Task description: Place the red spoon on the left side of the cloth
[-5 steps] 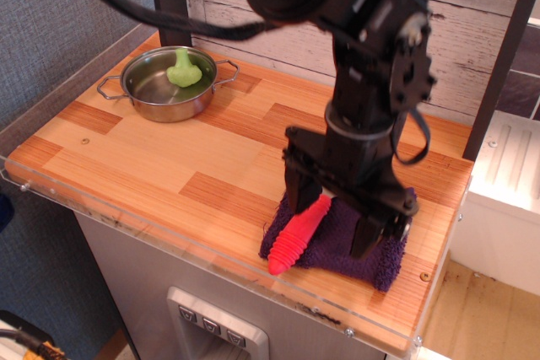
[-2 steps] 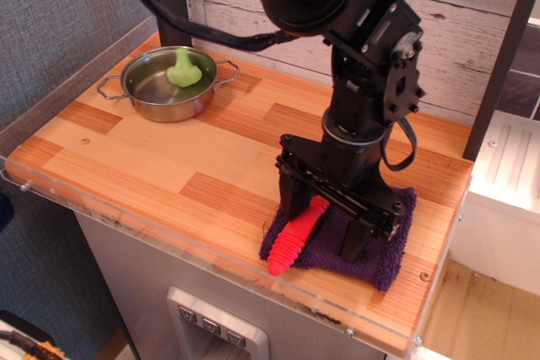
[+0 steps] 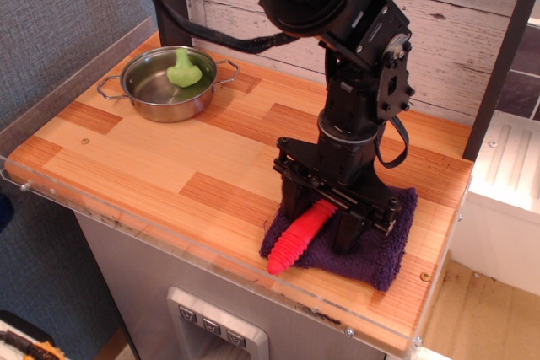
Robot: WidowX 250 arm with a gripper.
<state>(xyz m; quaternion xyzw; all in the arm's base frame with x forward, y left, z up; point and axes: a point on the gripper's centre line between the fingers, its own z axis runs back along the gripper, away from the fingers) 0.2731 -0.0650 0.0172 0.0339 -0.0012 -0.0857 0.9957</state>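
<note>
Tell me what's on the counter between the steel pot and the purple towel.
Nothing: in the only view, bare striped wooden countertop runs from the steel two-handled pot to the fuzzy dark purple cloth.

Toy kitchen mock-up: wooden counter (image 3: 152,158), steel pot (image 3: 167,83), plank wall (image 3: 472,31).

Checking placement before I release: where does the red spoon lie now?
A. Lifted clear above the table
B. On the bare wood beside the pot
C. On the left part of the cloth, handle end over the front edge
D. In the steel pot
C: the spoon rests on the left part of the cloth, with the gripper straddling it.
</note>
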